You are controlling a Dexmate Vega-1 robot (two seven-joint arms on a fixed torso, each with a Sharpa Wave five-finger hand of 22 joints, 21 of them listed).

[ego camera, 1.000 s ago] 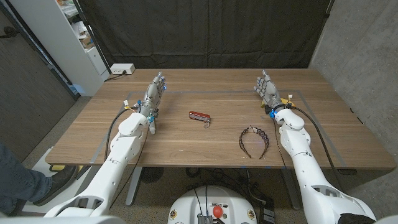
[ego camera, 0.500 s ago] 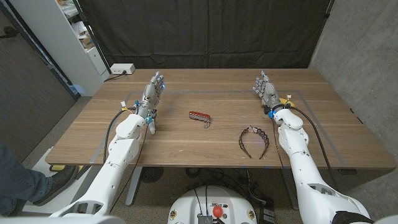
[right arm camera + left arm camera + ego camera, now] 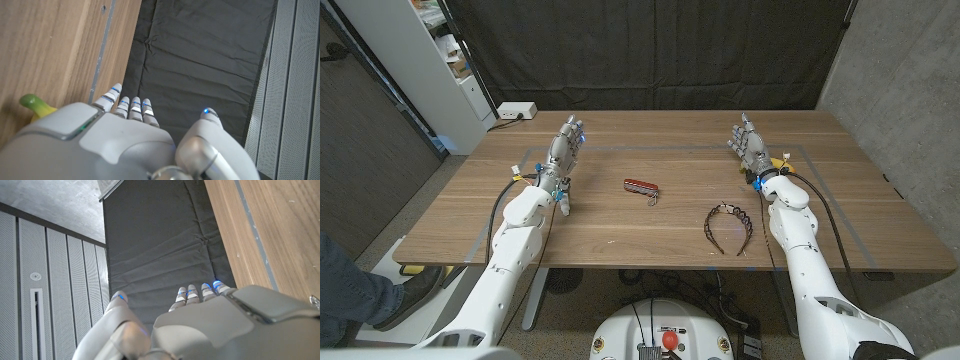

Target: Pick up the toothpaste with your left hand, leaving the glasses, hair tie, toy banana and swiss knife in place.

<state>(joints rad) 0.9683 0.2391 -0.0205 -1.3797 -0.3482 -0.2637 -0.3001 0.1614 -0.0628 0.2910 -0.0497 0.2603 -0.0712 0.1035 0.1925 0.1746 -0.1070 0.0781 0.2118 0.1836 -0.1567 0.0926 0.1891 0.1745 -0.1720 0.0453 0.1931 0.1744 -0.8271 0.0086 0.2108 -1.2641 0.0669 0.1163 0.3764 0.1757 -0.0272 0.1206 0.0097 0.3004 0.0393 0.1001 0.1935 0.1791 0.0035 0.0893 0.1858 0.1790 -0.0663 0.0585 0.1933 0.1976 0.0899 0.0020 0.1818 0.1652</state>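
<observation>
Both hands are being held over the far part of the wooden table (image 3: 620, 215), well apart. The left hand (image 3: 563, 155) is being kept open with nothing in it, fingers extended and pointing away from the robot. The right hand (image 3: 750, 148) is likewise empty, fingers stretched out. A red pocket knife (image 3: 641, 187) is lying between the arms near the middle, and a dark headband (image 3: 727, 224) nearer the right arm. A toy banana (image 3: 36, 107) is being glimpsed just beside the right hand. Where the toothpaste is cannot be told.
</observation>
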